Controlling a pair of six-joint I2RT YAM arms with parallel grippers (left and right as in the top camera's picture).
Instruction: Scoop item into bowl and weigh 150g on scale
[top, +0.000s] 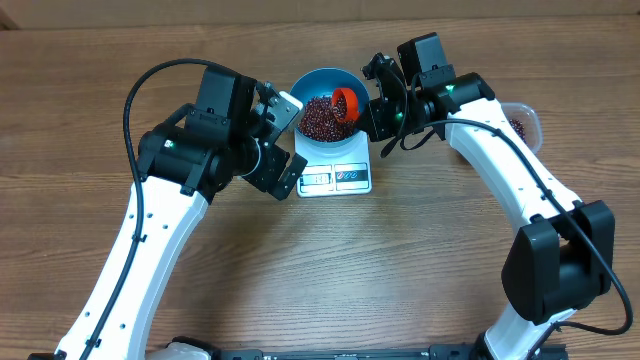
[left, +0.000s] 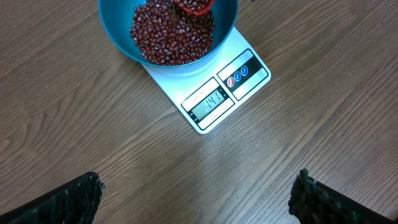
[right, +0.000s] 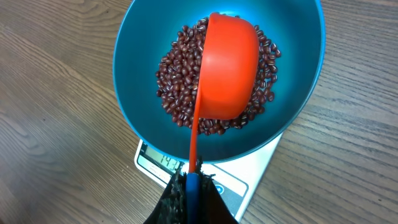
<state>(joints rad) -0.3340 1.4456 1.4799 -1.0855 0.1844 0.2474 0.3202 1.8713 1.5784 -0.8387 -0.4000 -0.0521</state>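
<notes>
The teal-blue bowl (top: 312, 78) stands on the white scale (top: 335, 177), holding a heap of dark red-brown beans (top: 318, 118). My right gripper (top: 370, 108) is shut on the blue-tipped handle of an orange scoop (top: 345, 102). The scoop (right: 230, 68) is tipped on its side over the beans (right: 177, 87) inside the bowl (right: 137, 81), and the right gripper (right: 193, 186) clamps its handle. My left gripper (left: 196, 199) is open over bare wood to the left of the scale (left: 249, 84), its fingers (left: 68, 202) far apart. The display (left: 208, 101) reads a little above 140.
A clear plastic tub (top: 522, 122) with more beans sits at the right, partly behind the right arm. The left arm's wrist (top: 250, 140) hovers close to the scale's left side. Brown wooden tabletop surrounds everything.
</notes>
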